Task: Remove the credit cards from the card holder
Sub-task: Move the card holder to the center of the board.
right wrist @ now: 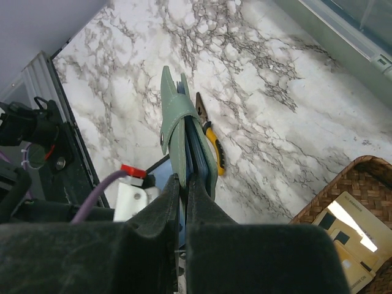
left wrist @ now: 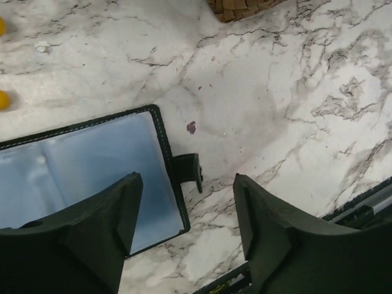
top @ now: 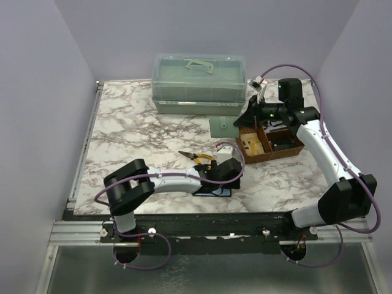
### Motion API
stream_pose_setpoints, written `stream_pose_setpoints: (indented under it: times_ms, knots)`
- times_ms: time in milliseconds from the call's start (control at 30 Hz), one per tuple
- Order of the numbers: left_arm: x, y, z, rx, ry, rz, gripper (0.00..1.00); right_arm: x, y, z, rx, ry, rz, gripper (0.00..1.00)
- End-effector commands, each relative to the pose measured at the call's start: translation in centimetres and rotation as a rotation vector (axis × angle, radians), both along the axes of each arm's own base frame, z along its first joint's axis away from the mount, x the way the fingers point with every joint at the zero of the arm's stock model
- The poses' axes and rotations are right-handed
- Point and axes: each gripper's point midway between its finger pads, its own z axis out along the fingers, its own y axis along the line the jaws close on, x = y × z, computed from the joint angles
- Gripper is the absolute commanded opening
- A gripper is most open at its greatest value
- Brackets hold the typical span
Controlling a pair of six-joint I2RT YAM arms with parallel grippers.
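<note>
- Top external view is showing a pale blue, black-edged flat item lying on the marble table (top: pixel 135 135) near the front edge. It's right under the left gripper (top: pixel 226 177), with the yellow-handled pliers (top: pixel 199 157) just behind it.
- Left wrist cam is giving the better look. The left gripper's jaws are standing wide open, one finger hanging over the item's pale blue pocket panel and the other over bare marble. I can't tell if it's pressing on the item or just hovering.
- The pockets showing there are looking empty to me, but only one end of the item is in frame, so I'm not calling it.
- The right gripper (right wrist: pixel 184 184) is clamping tight on the green card (right wrist: pixel 174 116) holder, seen edge-on and up off the table. A bluish layer is sitting against it, so it might be holding more than one card, and I can't tell how many.
- From above, that holder is hanging just left of the brown woven tray (top: pixel 288 150), which is already holding a tan card (top: pixel 248 146).
- So I'm guessing this is before the unloading step, with the holder still closed and held up.
- Next move is probably calling for undoing the strap and drawing out a card, then a short swing right over a tray compartment, a dip down low, then opening the jaws. A thin card pinched by one edge can flop, so I'd be releasing it close to the bottom.
</note>
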Motion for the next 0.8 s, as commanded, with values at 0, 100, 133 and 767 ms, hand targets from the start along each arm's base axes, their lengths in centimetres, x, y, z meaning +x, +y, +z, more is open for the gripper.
stream_pose_setpoints:
  times_ms: [0, 100, 133, 767]
  knots:
    - [0.8, -1.3, -0.7, 0.034, 0.009, 0.030, 0.60, -0.8, 0.0, 1.8, 0.043, -0.038, 0.023, 0.00]
    - [0.8, -2.2, -1.1, 0.036, 0.020, 0.015, 0.49, -0.7, -0.1, 1.7, 0.045, -0.038, 0.018, 0.00]
    - [0.8, -2.3, -1.2, 0.037, 0.023, 0.012, 0.45, -0.7, -0.1, 1.7, 0.046, -0.035, 0.017, 0.00]
    - [2.9, 18.3, 0.1, 0.151, 0.138, 0.434, 0.00, -0.6, -0.5, 2.0, 0.051, -0.042, 0.009, 0.00]
